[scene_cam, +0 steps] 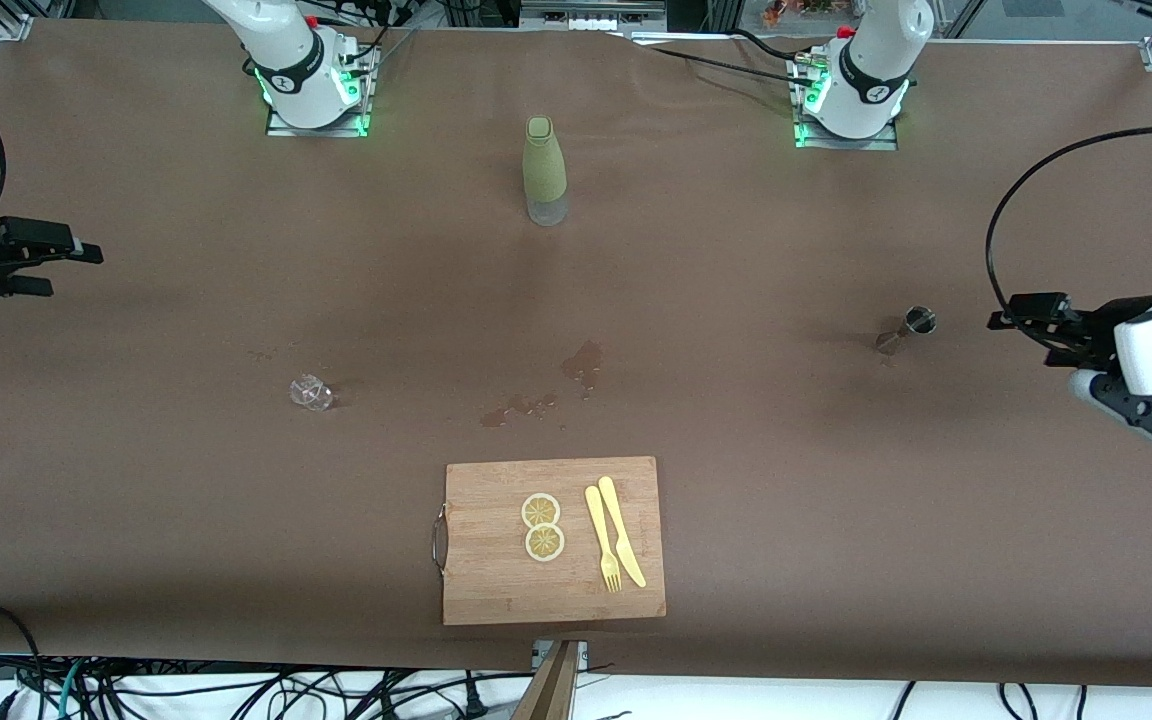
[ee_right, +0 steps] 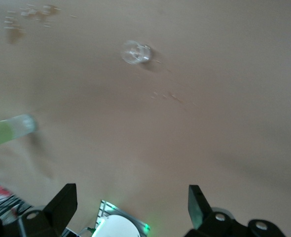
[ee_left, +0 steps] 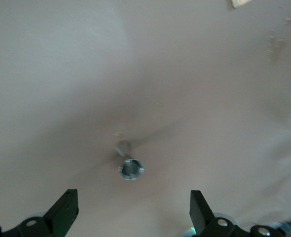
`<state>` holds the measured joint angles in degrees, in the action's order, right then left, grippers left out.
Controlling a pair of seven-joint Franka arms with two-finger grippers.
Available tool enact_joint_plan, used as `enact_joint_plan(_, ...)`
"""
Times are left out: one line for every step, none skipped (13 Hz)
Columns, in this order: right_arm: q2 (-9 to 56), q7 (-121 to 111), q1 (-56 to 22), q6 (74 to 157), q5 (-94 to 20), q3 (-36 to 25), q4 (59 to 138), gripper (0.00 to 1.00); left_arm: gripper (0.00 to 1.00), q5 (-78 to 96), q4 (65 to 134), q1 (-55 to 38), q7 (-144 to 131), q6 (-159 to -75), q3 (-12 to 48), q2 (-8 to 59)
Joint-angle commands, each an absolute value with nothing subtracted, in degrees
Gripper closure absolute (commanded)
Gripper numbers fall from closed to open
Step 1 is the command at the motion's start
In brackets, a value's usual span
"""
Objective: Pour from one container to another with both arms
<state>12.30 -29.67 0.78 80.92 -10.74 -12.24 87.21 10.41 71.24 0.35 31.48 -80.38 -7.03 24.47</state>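
Left gripper (scene_cam: 1011, 322) hangs over the left arm's end of the table, fingers spread apart with nothing between them; the left wrist view shows both fingertips (ee_left: 66, 207) wide of each other above the bare cover. Right gripper (scene_cam: 76, 252) hangs over the right arm's end of the table, fingers likewise parted and holding nothing; the right wrist view confirms the gap.

Containers: a small metal jigger (scene_cam: 908, 328) stands upright on the table near the left gripper, mouth up, its long axis vertical; a clear glass (scene_cam: 311, 392) sits toward the right arm's end, nearer the front camera than the jigger; whether it stands upright or lies on its side is hard to tell, though the right wrist view (ee_right: 135, 52) suggests its mouth faces upward. A green bottle (scene_cam: 544, 170) stands upright between the two arm bases, well apart from both grippers.

Governing relation: the jigger lies closest to the left gripper, toward the table's middle from it; the glass lies closest to the right gripper, toward the middle and nearer the front camera. Each arm has one vessel on its own side.

Wet stains (scene_cam: 576, 365) mark the cover between the glass and the jigger. This arrangement fits either vessels awaiting pickup or vessels set down after pouring; the contents of each cannot be read.

A cutting board (scene_cam: 496, 590) with lemon slices (scene_cam: 542, 526), a fork (scene_cam: 602, 540) and a knife (scene_cam: 622, 530) lies nearest the front camera.
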Motion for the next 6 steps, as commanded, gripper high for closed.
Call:
enact_joint_plan(3.54, -17.28, 0.88, 86.29, -2.48, -5.73, 95.95, 0.00, 0.00, 7.91, 72.07, 0.26, 30.94, -82.96, -6.77, 20.75)
enact_joint_plan(1.34, -12.88, 0.88, 87.87, -1.94, -5.10, 98.67, 0.00, 0.00, 7.74, 72.16, 0.18, 30.68, -83.14, -6.77, 19.00)
enact_joint_plan(-0.16, -8.83, 0.97, 89.11, -1.50, -4.40, 100.27, 0.00, 0.00, 7.56, 72.16, 0.18, 29.28, -83.14, -6.51, 18.20)
enact_joint_plan(-0.52, -7.31, 1.31, 89.64, -1.41, -4.39, 100.72, 0.00, 0.00, 6.43, 72.25, 0.09, 25.00, -82.97, -6.16, 17.24)
enact_joint_plan(-0.61, -6.60, 1.93, 90.26, -1.49, -4.39, 100.64, 0.00, 0.00, 5.46, 72.25, -0.43, 18.61, -82.53, -5.37, 16.36)
enact_joint_plan(-0.88, -6.42, 2.02, 90.79, -2.02, -4.39, 100.63, 0.00, 0.00, 5.28, 72.25, -0.70, 12.02, -82.09, -4.06, 15.91)
